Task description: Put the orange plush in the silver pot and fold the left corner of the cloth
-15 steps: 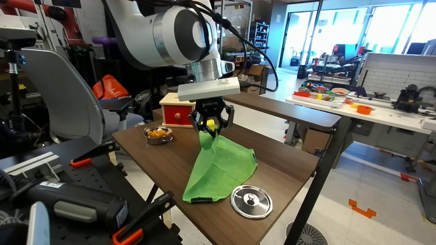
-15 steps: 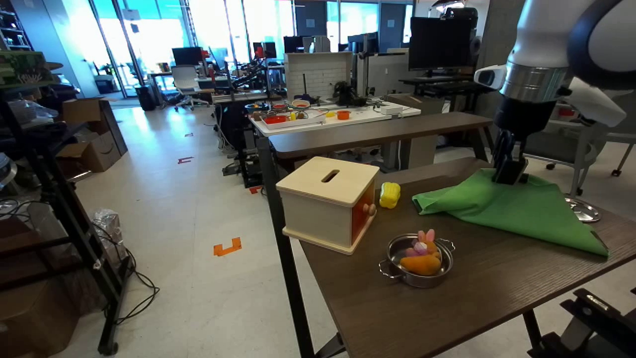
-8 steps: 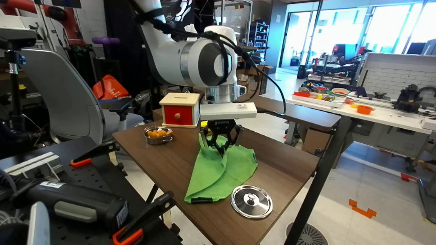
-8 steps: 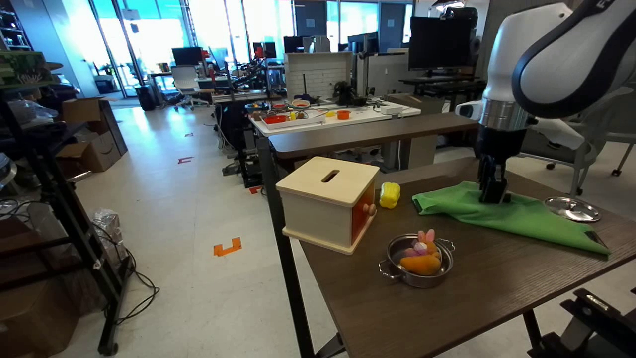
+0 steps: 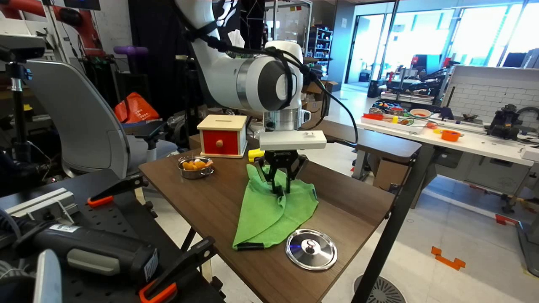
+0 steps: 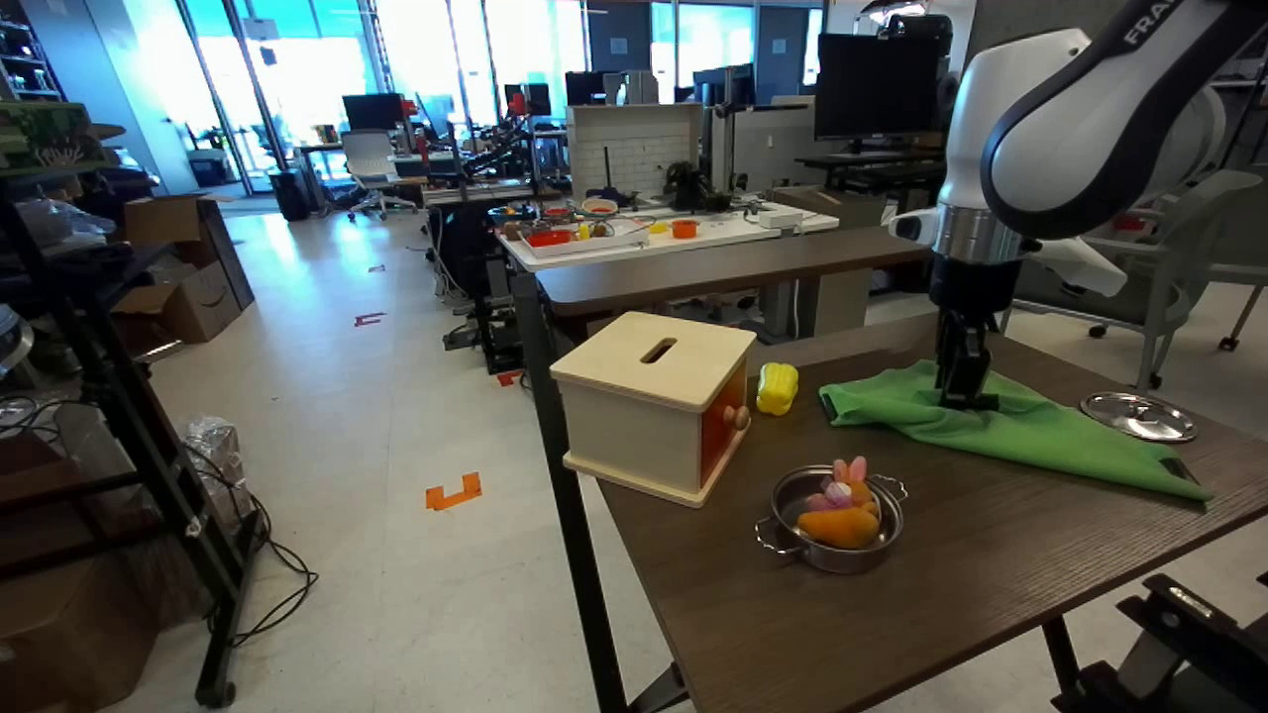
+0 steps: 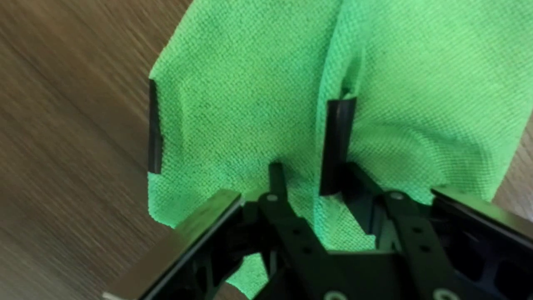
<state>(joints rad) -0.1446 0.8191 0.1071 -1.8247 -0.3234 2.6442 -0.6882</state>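
Compared w/ the earlier frame, my gripper (image 5: 283, 191) has shifted a little over the green cloth (image 5: 259, 214), & its fingers (image 7: 362, 200) have parted. They stand apart now, w/ cloth visible in the gap b/w them in the wrist view. Cloth lies w/ one part folded over the rest. On the folded edge is a black strip (image 7: 339, 137); one finger overlaps its end in the wrist view, but if they touch, I cannot tell. Another black strip (image 7: 155, 133) is on the outer edge, well apart from my fingers.

Orange plush (image 6: 840, 528) is inside the silver pot (image 6: 852, 562); pink ears (image 6: 859, 470) rise next to it, same toy or not I can't tell. Pot stands near the cloth, apart from it.

Silver lid (image 5: 310, 249) lies flat just beside the cloth. Wooden box (image 6: 649, 426) w/ red front is at the end of the brown table (image 6: 971, 584), yellow toy (image 6: 778, 388) near it. Further off: grey chair (image 5: 80, 105) & white bench (image 5: 484, 145).
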